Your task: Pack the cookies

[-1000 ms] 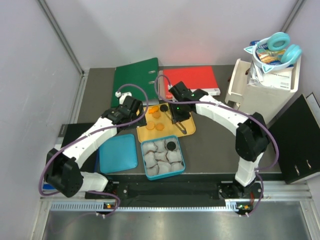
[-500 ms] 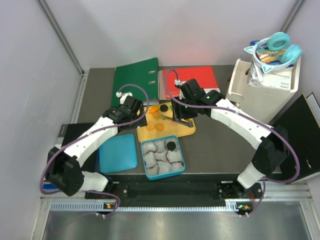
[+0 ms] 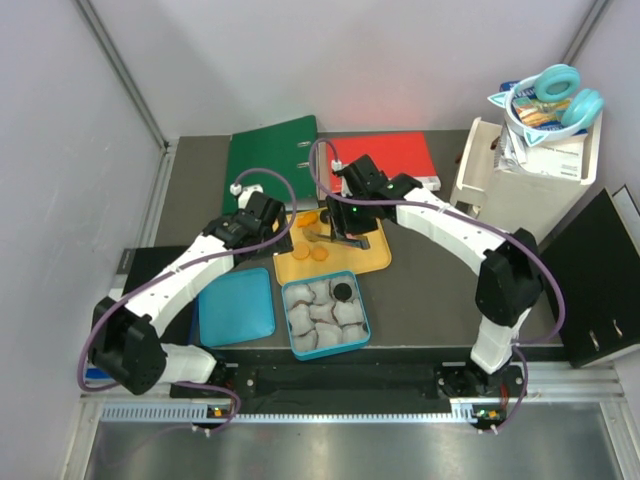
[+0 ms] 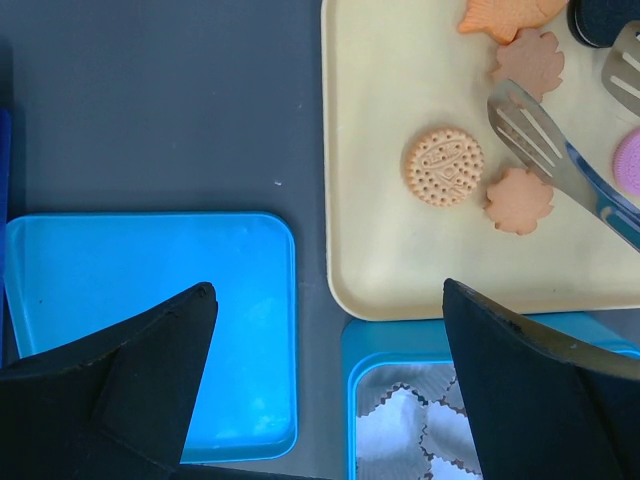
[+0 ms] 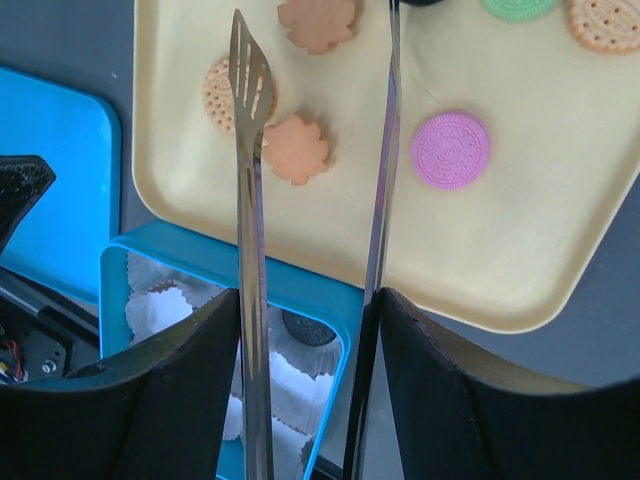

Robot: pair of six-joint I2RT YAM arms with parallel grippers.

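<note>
Cream tray (image 3: pixel 373 258) sits mid-table, w/ blue lid (image 3: pixel 236 306) to its L and blue box (image 5: pixel 310 287) of paper cups (image 3: pixel 320 325) at its near side. L gripper (image 4: pixel 327 290) hangs w/ jaws wide, empty, above lid & tray edge. R gripper (image 5: pixel 308 305) clamps metal tongs (image 5: pixel 250 200), tips apart over tray. Cookies (image 5: pixel 296 148), orange, pink & green, lie loose on tray; one black cookie (image 3: pixel 342 291) sits in box.

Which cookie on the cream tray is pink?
The round embossed cookie just right of the tongs in the right wrist view. It alone is pink; those near it are orange leaf shapes, tan biscuits and a green one.
</note>
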